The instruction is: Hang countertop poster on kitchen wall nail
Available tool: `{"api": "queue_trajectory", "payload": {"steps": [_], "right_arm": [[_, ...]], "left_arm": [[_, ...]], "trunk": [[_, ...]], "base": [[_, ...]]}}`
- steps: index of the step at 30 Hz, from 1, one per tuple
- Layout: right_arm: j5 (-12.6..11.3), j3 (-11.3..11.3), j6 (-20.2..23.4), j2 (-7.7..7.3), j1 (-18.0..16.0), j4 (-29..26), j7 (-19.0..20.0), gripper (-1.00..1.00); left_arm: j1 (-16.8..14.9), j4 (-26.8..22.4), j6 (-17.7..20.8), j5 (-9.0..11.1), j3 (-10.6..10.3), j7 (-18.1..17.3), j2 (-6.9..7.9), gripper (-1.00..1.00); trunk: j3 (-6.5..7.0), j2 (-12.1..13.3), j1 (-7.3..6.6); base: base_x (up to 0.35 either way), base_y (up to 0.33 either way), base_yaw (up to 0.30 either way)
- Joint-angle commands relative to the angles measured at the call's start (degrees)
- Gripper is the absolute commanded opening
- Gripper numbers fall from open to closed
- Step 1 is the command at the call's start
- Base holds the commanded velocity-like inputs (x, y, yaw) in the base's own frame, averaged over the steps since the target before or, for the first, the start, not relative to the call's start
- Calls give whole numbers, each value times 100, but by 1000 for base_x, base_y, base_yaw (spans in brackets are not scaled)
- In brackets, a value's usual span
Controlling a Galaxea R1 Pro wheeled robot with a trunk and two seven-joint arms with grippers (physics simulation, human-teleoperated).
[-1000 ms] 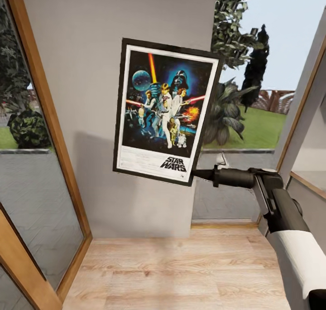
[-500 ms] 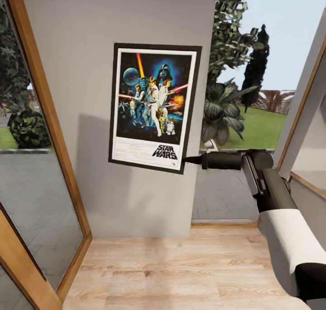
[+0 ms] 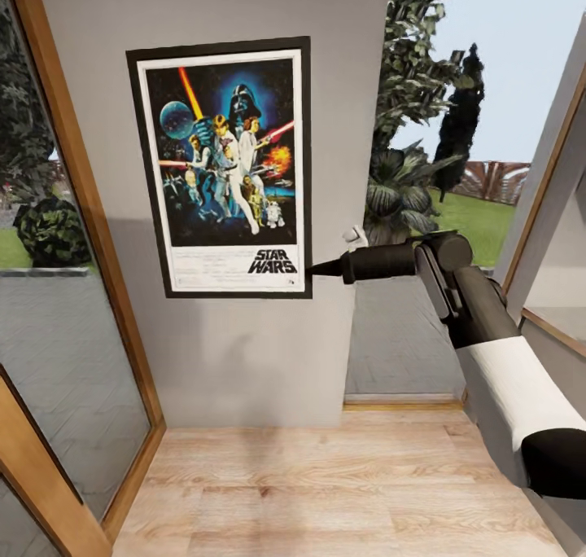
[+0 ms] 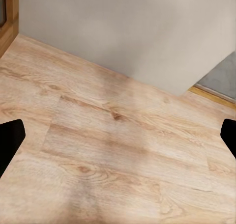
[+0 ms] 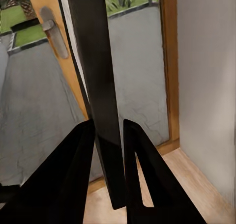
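poster (image 3: pixel 220 166): glossy print, black frame | wall (image 3: pixel 244 361): matt grey | floor (image 3: pixel 325 492): light wood

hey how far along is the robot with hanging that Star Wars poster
Done: the poster is off the countertop and held upright in front of the grey wall. In hand: the right gripper is shut on the frame's lower right corner, and the right wrist view shows the frame edge clamped between the fingers. Left: catching it on a nail, which I can't see, then letting go. The left gripper is open over the wood floor.

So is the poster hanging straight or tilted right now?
Roughly straight: the poster has level top and bottom edges in front of the wall, right gripper clamping its lower corner.
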Motion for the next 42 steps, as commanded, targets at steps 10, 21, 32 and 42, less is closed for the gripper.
{"api": "queue_trajectory", "payload": {"steps": [10,21,32,42], "right_arm": [[-83,4,46,-16,-17,-37,163,-100],[-69,-23,41,-16,-19,-40,163,-100],[-57,-41,41,-31,-19,-69,160,-100],[-71,-366,41,-34,-19,-82,156,-100]], "left_arm": [[-3,7,-19,15,-5,-21,7,100],[-3,7,-19,15,-5,-21,7,100],[-3,8,-19,15,-5,-21,9,100],[-3,7,-19,15,-5,-25,17,100]], "trunk": [[-3,-4,2],[-3,-4,2],[-3,-4,2],[-3,-4,2]], "base": [[0,0,0],[0,0,0],[0,0,0],[57,0,0]]}}
